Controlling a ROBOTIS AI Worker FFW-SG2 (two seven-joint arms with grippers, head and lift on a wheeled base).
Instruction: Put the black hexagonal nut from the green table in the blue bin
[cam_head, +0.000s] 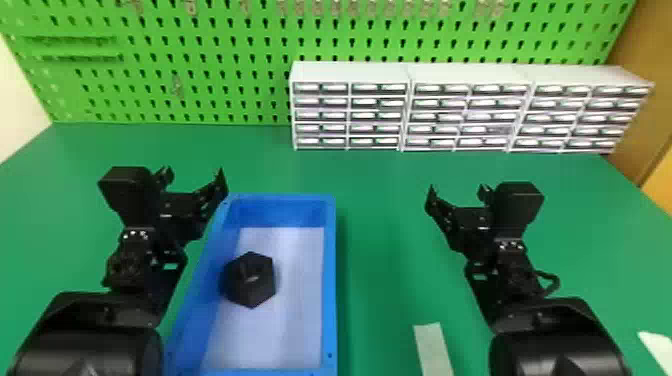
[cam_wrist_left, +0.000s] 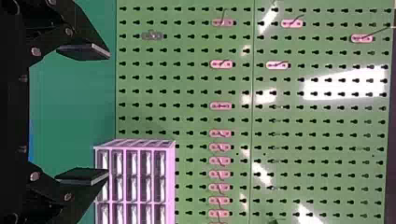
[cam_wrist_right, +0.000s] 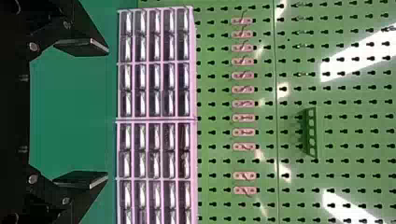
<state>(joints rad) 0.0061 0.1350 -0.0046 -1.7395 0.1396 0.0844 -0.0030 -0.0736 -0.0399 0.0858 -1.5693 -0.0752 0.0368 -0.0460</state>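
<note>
"How are the arms set?"

"Both come in from the head view's bottom edge and reach forward. The left gripper (cam_head: 196, 181) is by the far left corner of the blue bin (cam_head: 330, 280); the right gripper (cam_head: 457, 194) is well off to the bin's right, above the green table (cam_head: 382, 240)."

"And their fingers?"

"Spread wide on both, with nothing in their hold. Each wrist view shows a big gap between the two fingers."

"So where's the black hexagonal nut (cam_head: 250, 281)?"

"In the bin, towards its left side. I can't tell whether it touches that wall."

"What's hard to see?"

"The left arm hides part of the bin's left rim, and the bin's near end is cut off at the bottom edge. So is the pale strip (cam_head: 433, 350) on the table"
</note>
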